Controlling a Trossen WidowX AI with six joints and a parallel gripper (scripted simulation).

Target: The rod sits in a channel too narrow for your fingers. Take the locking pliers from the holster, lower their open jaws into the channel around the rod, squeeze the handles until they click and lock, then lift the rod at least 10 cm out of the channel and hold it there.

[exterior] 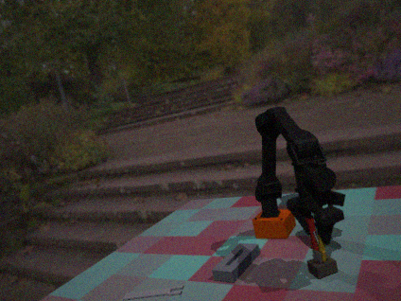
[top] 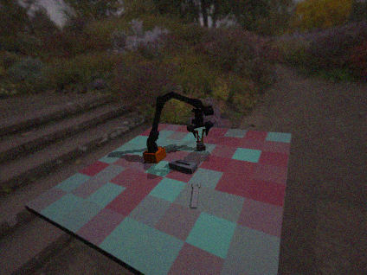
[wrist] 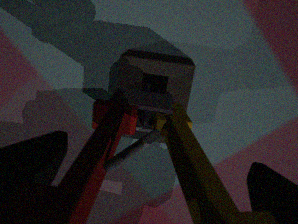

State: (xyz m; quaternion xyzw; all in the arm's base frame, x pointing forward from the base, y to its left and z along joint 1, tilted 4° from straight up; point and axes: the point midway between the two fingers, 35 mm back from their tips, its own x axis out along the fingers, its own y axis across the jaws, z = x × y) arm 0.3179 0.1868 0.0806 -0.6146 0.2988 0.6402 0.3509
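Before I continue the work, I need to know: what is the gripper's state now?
The tool: open, fingers astride the pliers' handles, holding nothing.

Black arm (top: 157,117) (exterior: 269,156), orange base (top: 149,157) (exterior: 274,228).

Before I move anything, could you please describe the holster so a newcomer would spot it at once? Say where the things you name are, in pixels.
Find the orange base (top: 154,155) (exterior: 274,225) on the checkered mat. Near it sit two grey blocks; the holster (top: 201,148) (exterior: 322,269) (wrist: 175,74) is the smaller, with red and yellow handles rising from it, unlike the longer slotted block.
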